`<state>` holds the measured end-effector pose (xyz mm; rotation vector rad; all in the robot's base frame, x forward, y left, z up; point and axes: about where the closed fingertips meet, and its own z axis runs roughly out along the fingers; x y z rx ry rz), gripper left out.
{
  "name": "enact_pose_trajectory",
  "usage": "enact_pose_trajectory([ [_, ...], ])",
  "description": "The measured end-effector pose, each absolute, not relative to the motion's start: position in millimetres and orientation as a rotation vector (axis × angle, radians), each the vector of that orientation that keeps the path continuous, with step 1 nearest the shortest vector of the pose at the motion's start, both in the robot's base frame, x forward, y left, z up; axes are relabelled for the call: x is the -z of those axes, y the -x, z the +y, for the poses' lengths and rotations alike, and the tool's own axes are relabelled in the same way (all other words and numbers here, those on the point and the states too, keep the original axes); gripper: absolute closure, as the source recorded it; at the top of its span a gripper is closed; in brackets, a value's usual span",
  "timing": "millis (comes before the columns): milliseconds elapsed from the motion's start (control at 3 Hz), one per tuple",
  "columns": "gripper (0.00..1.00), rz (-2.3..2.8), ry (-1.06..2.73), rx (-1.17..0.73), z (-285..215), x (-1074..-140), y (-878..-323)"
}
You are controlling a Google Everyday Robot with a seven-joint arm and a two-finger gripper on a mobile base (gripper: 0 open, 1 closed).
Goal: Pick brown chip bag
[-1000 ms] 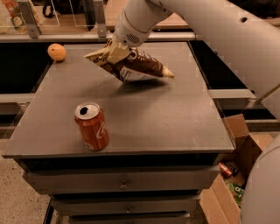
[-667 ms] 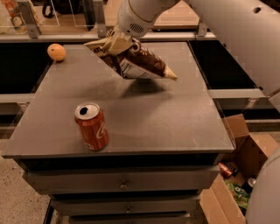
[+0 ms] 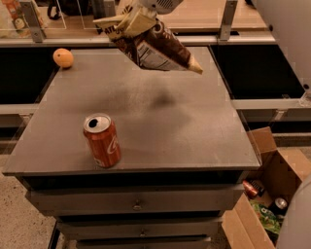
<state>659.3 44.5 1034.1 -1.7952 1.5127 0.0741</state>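
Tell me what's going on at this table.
The robot's pincer, at the top of the view, grips one end of the brown chip bag. The bag hangs tilted in the air, clear of the table, over its far side. A red soda can stands upright near the front left, an orange sits at the far left corner, and neither is being touched.

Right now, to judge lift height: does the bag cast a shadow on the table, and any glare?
Camera view: the bag, held aloft by the pincer at the top edge, casts a soft dark shadow on the table below, clear of the bag itself; the can shows a faint sheen, no harsh glare.
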Motion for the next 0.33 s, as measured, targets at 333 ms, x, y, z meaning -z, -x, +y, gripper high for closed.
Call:
enact_pose_trajectory([
  [333, 1.0, 1.504, 1.794, -0.071, 45.2, -1037.3, -659.8],
])
